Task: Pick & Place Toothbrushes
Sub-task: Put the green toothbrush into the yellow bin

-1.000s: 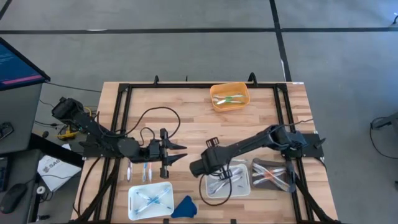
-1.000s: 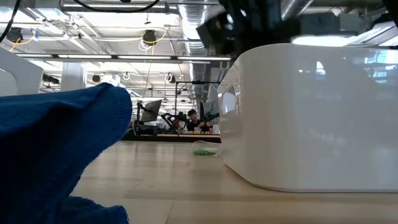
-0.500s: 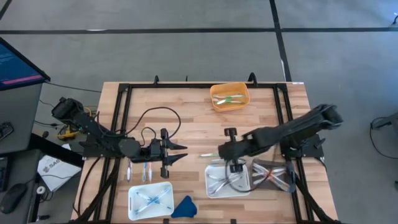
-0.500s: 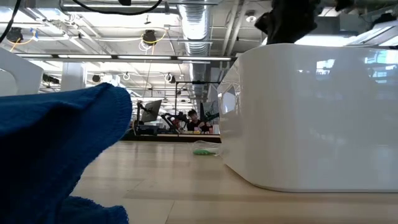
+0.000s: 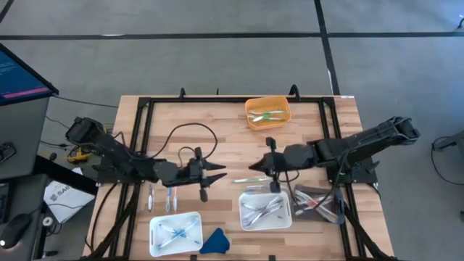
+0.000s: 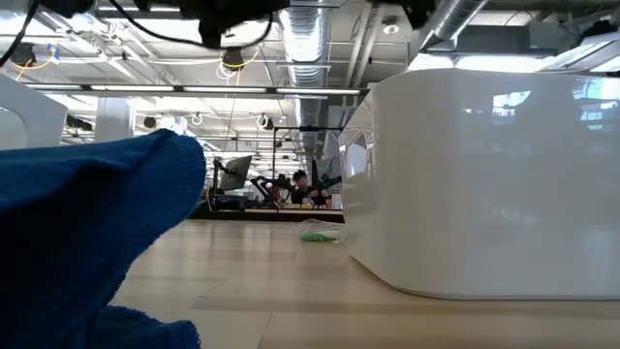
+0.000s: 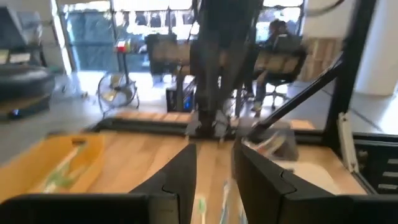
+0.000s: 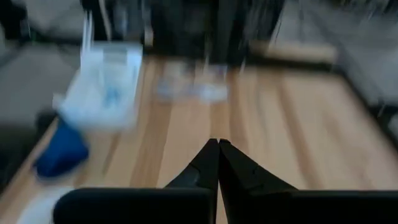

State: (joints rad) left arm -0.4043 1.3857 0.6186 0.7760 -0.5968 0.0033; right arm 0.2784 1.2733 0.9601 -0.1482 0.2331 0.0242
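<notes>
Toothbrushes lie in several places: blue ones in a white tray point(image 5: 175, 233) at the near left, pale ones in a second white tray point(image 5: 265, 209), green ones in an orange tray point(image 5: 267, 112) at the far edge, and several loose toothbrushes point(image 5: 168, 197) on the wood. One pale toothbrush point(image 5: 244, 180) lies on the table between the grippers. My left gripper point(image 5: 217, 177) hovers open and points toward the table's right. My right gripper point(image 5: 251, 168) is shut with nothing in it, faces the left one and hangs above the second tray's far edge. In the right wrist view the right gripper point(image 8: 217, 144) shows its tips together.
A blue cloth lump point(image 5: 214, 241) lies at the near edge between the white trays and fills the left of the low view. A clear container point(image 5: 319, 203) with more toothbrushes stands at the right. A black cable point(image 5: 181, 138) loops behind the left arm. A black frame point(image 5: 138, 145) rims the table.
My right gripper has risen from the second white tray. It has tipped from pointing down to nearly level and stayed shut. My left gripper has crept a little toward the table's right, still open.
</notes>
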